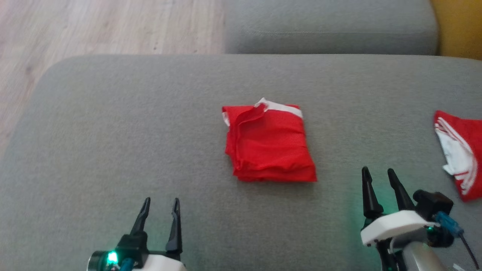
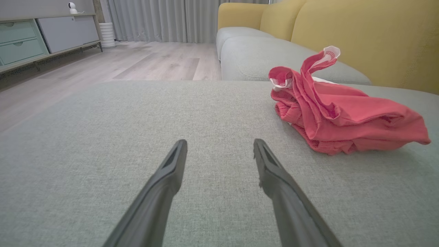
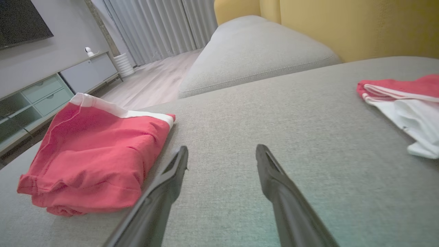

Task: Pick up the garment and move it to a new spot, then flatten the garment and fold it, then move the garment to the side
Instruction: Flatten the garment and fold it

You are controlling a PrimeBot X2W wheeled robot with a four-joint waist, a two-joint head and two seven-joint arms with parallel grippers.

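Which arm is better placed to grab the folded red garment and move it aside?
Probably the right. The right gripper is open, and in its wrist view the folded garment lies just beside its finger. The left gripper, also open, sits further back from it.

The left gripper [image 1: 161, 200] has two long, slim black plastic fingers [image 1: 174, 226] that taper to narrow tips. Behind its jaws sit a white moulded shell [image 1: 162, 265] and a small glowing green light [image 1: 112, 257]. The right gripper [image 1: 377, 170] has matching fingers. Behind its jaws is a white plastic collar [image 1: 395, 224], and beside that a black boxy block [image 1: 433, 201] carries a blue connector [image 1: 448, 223] and a thin dark cable [image 1: 469, 248].
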